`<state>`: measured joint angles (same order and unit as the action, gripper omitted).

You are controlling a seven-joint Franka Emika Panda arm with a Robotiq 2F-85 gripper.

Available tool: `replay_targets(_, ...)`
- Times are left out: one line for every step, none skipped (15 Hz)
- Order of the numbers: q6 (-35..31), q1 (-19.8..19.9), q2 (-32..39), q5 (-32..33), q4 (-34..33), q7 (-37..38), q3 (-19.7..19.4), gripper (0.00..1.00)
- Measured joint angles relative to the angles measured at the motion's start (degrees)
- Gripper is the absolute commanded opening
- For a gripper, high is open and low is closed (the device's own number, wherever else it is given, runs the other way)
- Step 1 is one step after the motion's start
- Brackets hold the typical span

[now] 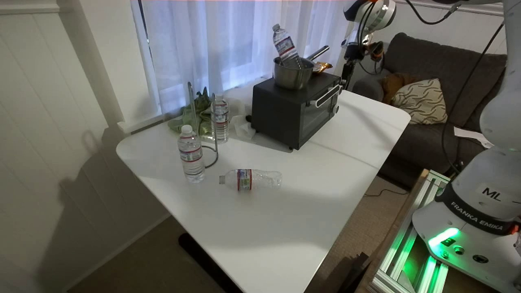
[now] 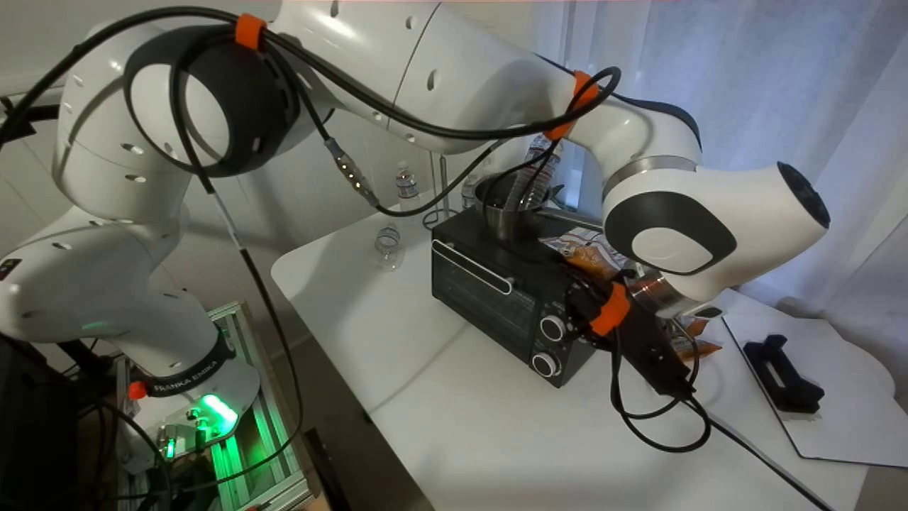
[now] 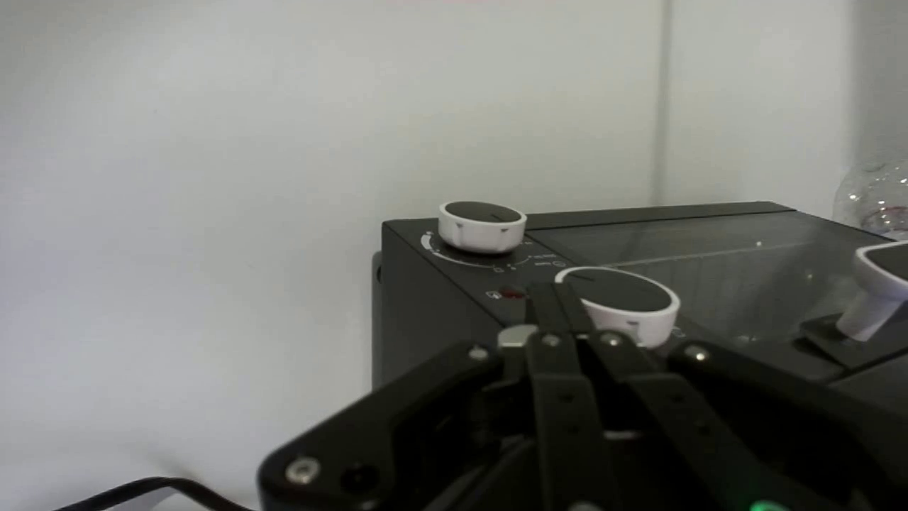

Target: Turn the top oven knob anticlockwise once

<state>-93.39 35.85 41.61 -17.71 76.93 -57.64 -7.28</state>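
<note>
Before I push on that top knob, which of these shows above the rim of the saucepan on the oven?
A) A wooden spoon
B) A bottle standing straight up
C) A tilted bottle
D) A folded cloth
C: in an exterior view, the labelled bottle slants up out of the saucepan, which sits on the oven, with the bottle's cap well above the rim.

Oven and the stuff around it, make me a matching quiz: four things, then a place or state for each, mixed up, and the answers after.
1. pot
2. oven
3. patterned cushion
4. jaws

A. shut, by the top knob
B. on the sofa
C. on the oven
D. on the table

Pairs: 1-C, 2-D, 3-B, 4-A
</note>
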Motion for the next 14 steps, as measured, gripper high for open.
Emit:
replay_targets(0.00,0.01,0.00,0.00,0.00,-0.15,0.01,0.00)
replay_targets(0.02,0.02,0.00,0.00,0.00,-0.33,0.02,0.00)
replay_targets(0.02,0.02,0.00,0.00,0.00,-0.54,0.03,0.00)
replay_targets(0.03,0.03,0.00,0.00,0.00,-0.79,0.03,0.00)
replay_targets(0.05,0.04,0.00,0.00,0.00,-1.12,0.04,0.00)
replay_targets(0.07,0.05,0.00,0.00,0.00,-1.45,0.04,0.00)
replay_targets(0.13,0.06,-0.01,0.00,-0.02,-1.77,0.05,0.00)
replay_targets(0.20,0.08,-0.03,0.00,-0.04,-2.17,0.06,0.00)
replay_targets(0.29,0.13,-0.05,0.00,-0.09,-2.58,0.09,0.00)
replay_targets(0.47,0.19,-0.08,-0.05,-0.16,-2.98,0.13,0.00)
replay_targets(0.74,0.32,-0.16,-0.23,-0.26,-3.32,0.20,0.00)
replay_targets(1.20,0.59,-0.29,-0.61,-0.38,-3.62,0.35,0.00)
replay_targets(1.90,0.89,-0.45,-1.07,-0.52,-3.87,0.51,0.00)
replay_targets(2.82,1.16,-0.65,-1.54,-0.60,-4.08,0.64,0.00)
